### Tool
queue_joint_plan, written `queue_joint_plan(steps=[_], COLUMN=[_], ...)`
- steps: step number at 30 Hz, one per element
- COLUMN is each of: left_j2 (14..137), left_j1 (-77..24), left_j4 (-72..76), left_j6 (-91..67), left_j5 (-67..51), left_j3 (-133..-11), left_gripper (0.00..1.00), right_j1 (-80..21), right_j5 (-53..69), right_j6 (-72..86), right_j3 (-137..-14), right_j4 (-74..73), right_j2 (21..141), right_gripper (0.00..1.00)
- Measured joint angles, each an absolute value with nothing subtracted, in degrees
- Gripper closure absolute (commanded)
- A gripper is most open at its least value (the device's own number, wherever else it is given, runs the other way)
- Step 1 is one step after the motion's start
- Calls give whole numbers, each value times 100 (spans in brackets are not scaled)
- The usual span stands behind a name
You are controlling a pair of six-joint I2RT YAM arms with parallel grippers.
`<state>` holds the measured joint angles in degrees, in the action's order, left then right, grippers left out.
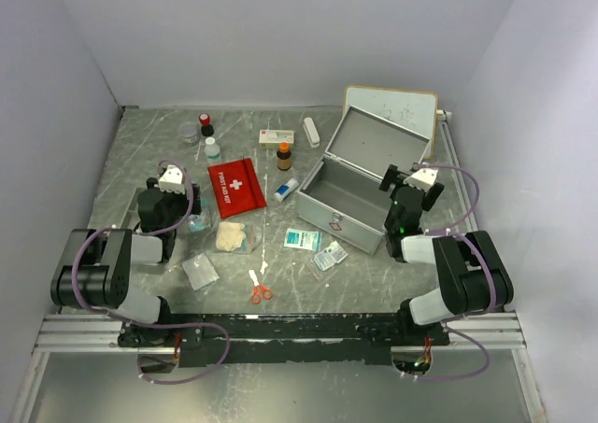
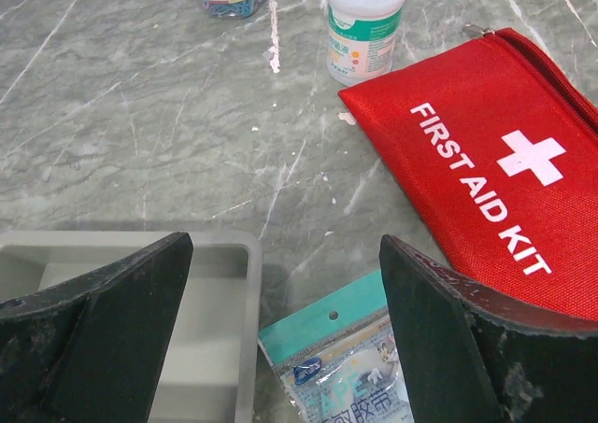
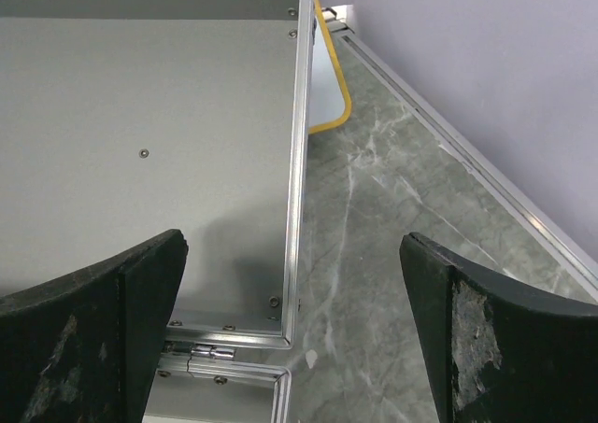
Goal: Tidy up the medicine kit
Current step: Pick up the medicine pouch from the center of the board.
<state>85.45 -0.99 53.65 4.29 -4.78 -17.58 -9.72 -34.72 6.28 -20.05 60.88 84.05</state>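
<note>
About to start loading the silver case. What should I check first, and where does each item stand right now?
1. medicine kit lid open: ok.
2. Left gripper open and empty: ok.
3. Right gripper open and empty: ok.
4. Right gripper clear of the lid edge beneath it: cannot tell.
5. Supplies packed: not ok. The red pouch, packet and scissors lie out on the table.
</note>
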Motion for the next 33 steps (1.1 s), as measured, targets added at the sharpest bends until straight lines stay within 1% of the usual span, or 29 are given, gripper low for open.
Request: queue_joint_plan(steps=[5,8,16,22,24,26,30,33], left_j2=[8364,8121,7116,6460,6368,6375,6549,6873], left_j1=[-99,-99,-99,-99,-99,-102,-102,-102], left_j4=[5369,5336,4888,3765,3166,2436,1422,685], left_j6=[456,478,447,451,440,399,384,410], left_j5=[-475,-475,-609,-937,-1028,-1070,-1074,-1070], left_j3=[-1675,-1605,-1568,-1894,-2290,-2842,-3660,-4246], left_gripper=[7,6,6,6,6,6,6,7], right_j1=[-1055,-1092,-1103,-1103,-1103,-1105,-1109,-1129], right_j5=[-3594,-3522,-3170,-2502,-2405,-2333,-2167,-1955], right_j6=[499,377,95,121,283,493,753,816], right_j3=[-1984,-1839,-1472,-1581,-1922,-2613,-4377,-5312], right_j4=[6040,5885,4397,2832,2209,1400,-64,-733], right_j2=[8333,8023,6407,4807,4622,4781,5675,6233], right_gripper=[0,0,0,0,0,0,0,0])
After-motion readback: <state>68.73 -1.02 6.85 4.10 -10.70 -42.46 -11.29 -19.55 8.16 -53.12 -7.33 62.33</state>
